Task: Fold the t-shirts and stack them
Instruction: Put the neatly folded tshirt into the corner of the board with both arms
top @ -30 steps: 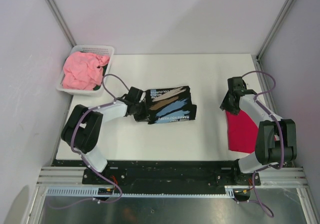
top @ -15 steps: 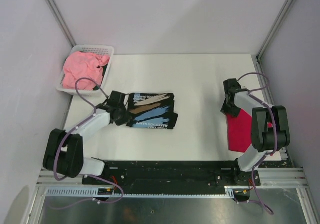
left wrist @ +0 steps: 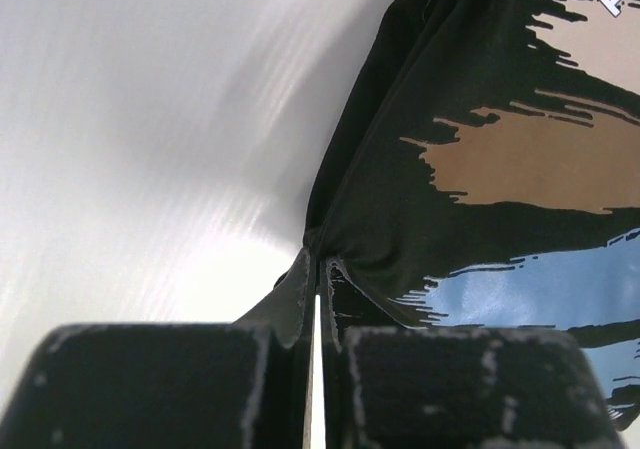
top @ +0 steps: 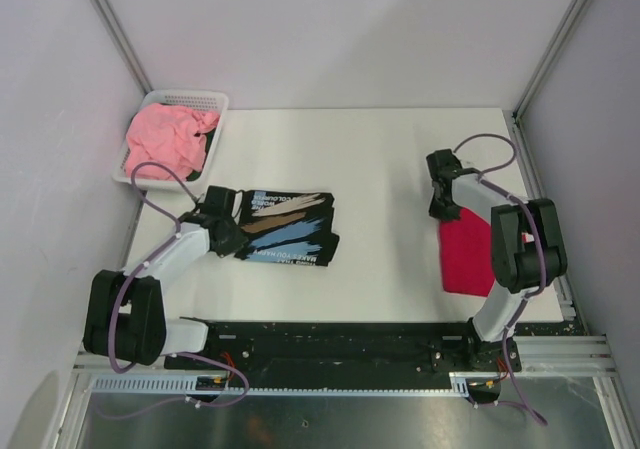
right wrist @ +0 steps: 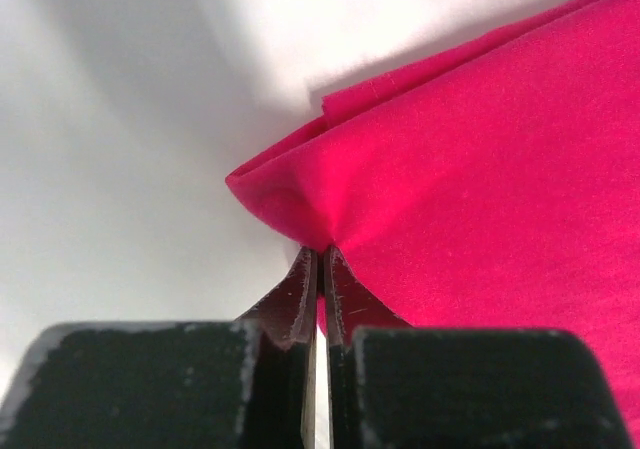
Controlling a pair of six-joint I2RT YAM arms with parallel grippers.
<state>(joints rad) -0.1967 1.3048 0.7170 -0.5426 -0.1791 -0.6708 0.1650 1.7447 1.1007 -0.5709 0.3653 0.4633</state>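
Right gripper [right wrist: 318, 261] pinched shut on a corner of the folded crimson red cloth tee [right wrist: 480, 169], which lies flat at the near right of the white tabletop [top: 385, 159]. Left gripper [left wrist: 317, 272] clamped shut on the left edge of the folded black cloth tee with tan-and-blue brush print [left wrist: 480, 149]. That one sits left of centre, print up, cloth bunched at the pinch. Far left corner: white plastic mesh basket [top: 190, 97] holding the crumpled salmon pink tee [top: 165, 141]. Plain pale walls and aluminium corner posts [top: 115, 29] behind
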